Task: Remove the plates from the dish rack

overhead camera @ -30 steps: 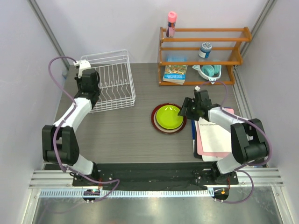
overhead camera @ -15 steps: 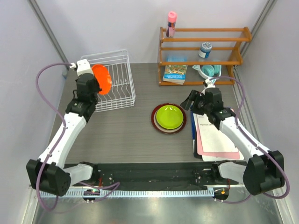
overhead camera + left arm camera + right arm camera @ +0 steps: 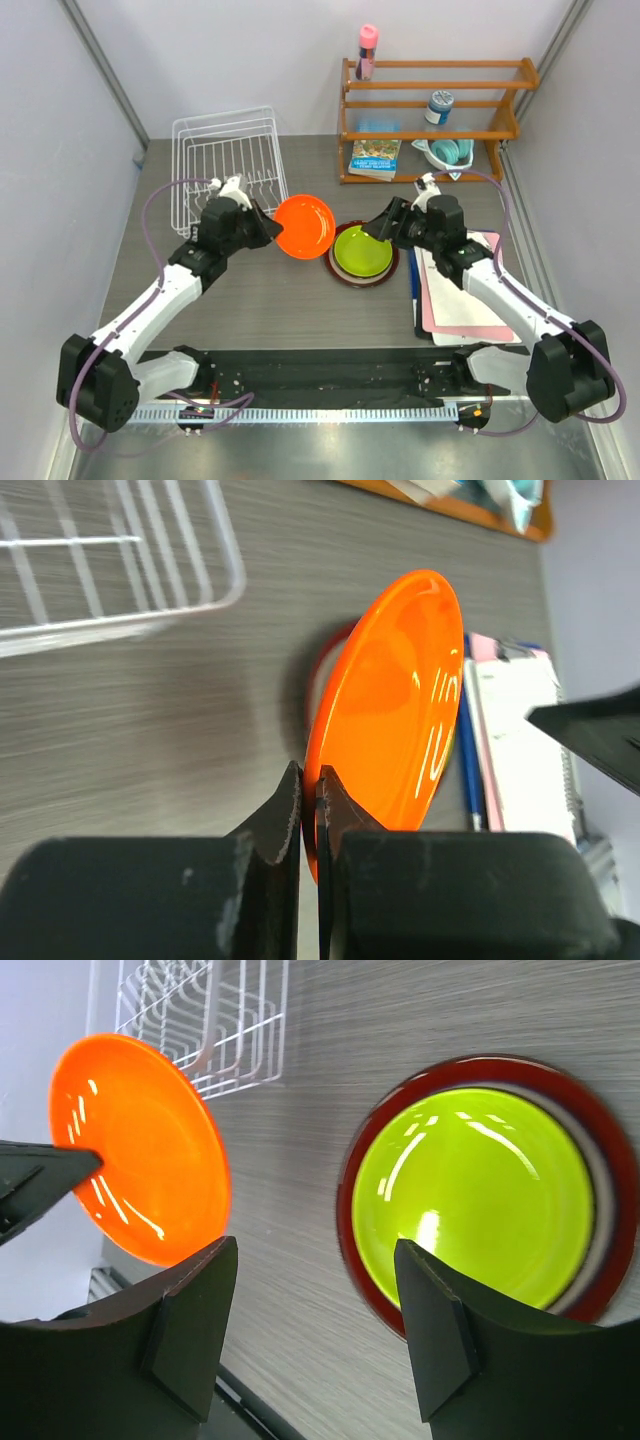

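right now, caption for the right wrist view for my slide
Open right gripper near the lime green plate; left gripper holds the orange plate beside it.

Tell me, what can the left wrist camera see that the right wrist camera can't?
Only the left wrist view shows the papers and a bit of the wooden shelf. Only the right wrist view shows the green plate, lying in a dark red plate; the orange plate hides it from the left camera. Both show the orange plate, held on edge by the left hand, and the white rack.
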